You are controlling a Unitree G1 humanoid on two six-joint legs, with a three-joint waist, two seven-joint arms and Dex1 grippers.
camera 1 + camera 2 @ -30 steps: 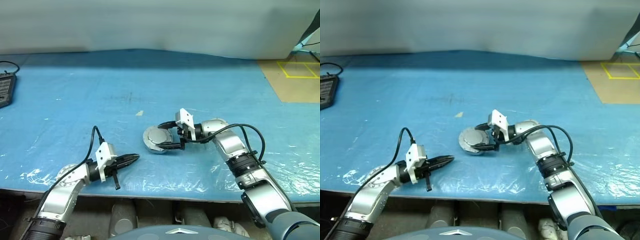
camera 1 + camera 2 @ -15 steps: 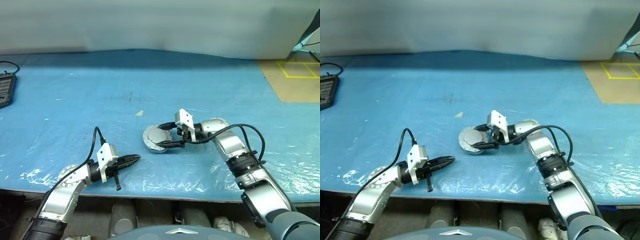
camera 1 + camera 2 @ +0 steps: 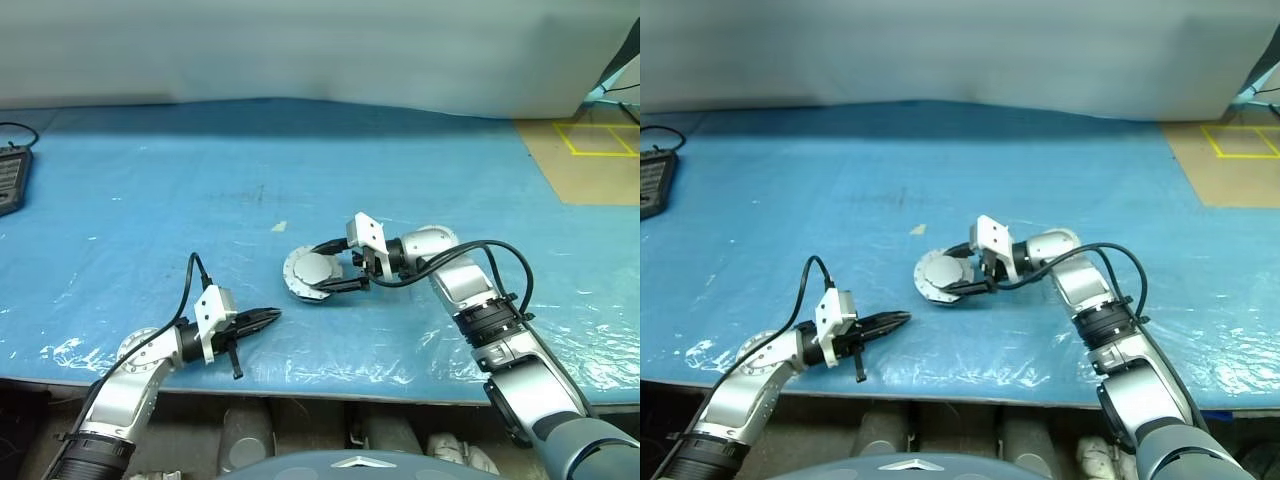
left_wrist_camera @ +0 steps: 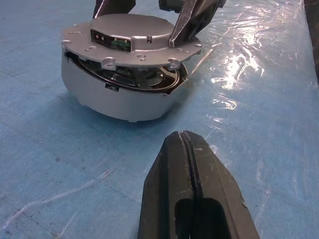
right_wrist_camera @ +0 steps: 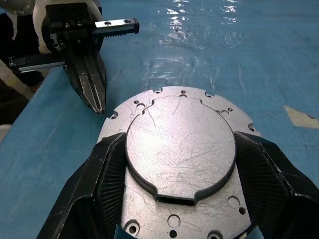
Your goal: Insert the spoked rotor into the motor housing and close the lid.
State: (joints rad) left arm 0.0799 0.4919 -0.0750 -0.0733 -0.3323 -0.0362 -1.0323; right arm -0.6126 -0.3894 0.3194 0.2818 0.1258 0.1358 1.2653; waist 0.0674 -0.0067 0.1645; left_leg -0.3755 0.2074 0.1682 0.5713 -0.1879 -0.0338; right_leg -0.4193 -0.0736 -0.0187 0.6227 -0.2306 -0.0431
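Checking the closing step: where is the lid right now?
The lid lies atop the motor housing mid-table, between the right gripper fingers; the shut left gripper is nearer the table's front edge.

Silver-grey scratched lid (image 5: 179,149) and housing (image 4: 119,97), black fingers (image 5: 271,164), blue table cover (image 3: 150,180).

Head pair: high, facing forward and down; both show the blue table (image 3: 150,180), both arms.
Left wrist: low, close along the left gripper (image 4: 187,144), facing the housing (image 4: 119,97) ahead.
Right wrist: close above the lid (image 5: 180,144), between the right gripper (image 5: 179,172) fingers.
Shared: housing, lid, left gripper beyond.
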